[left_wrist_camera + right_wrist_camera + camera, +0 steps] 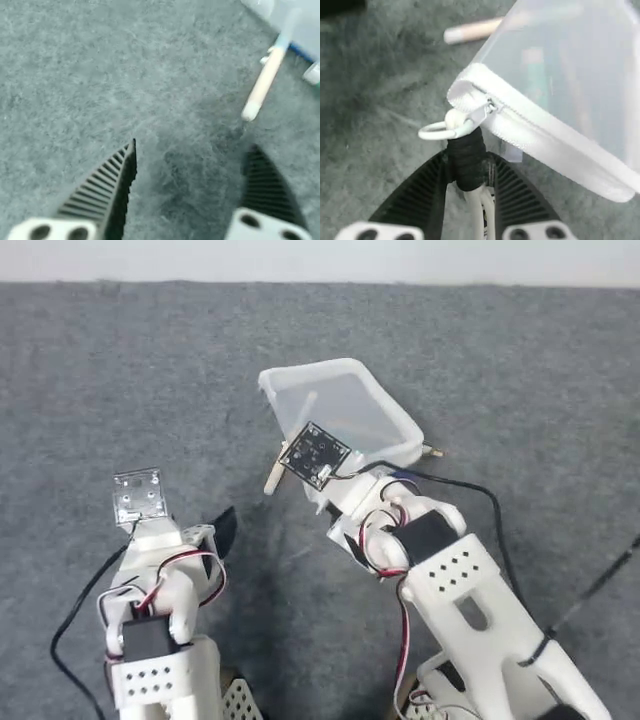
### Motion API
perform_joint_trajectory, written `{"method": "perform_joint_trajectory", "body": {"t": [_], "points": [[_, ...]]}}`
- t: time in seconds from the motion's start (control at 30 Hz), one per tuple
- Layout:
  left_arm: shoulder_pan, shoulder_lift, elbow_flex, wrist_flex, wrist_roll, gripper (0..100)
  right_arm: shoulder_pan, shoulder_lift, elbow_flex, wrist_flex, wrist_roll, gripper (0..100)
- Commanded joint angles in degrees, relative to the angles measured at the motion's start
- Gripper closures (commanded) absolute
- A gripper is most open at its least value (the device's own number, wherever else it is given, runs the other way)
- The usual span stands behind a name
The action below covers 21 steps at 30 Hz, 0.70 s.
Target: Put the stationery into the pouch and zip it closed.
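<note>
— Where's the pouch?
— Mid-table. A cream pen pokes out of its near edge, long axis pointing back toward my left arm. My right gripper is clamped on the black zip pull. My left gripper hangs spread and empty, the pen ahead of it.

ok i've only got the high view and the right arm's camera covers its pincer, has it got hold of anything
observer: yes, the right pincer is shut on the black pull of the zip slider
operator: where's the slider on the pouch
observer: at the corner of the pouch nearest the pen
operator: left pincer open or shut
observer: open, the left pincer has its jaws wide apart over bare mat
</note>
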Motion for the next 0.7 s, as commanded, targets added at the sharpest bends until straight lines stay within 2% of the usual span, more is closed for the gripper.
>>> {"method": "perform_joint_trajectory", "body": {"t": [0.0, 0.27, 0.4, 0.67], "points": [[-1.32, -0.79, -3.56, 2.11, 0.79, 61, -2.59, -4.53, -4.04, 0.57, -0.7, 99.1], [-0.79, -0.79, -6.9, 2.02, 0.53, 60, -4.79, -12.79, 0.53, 0.31, -3.43, 99.1], [4.48, -0.7, -11.65, 3.96, -2.29, 60, -4.79, -16.84, 4.04, -1.01, -4.04, 99.1], [12.57, -0.7, -19.38, 9.32, -2.29, 60, -4.7, -24.04, 12.84, -6.02, -3.87, 99.1]]}}
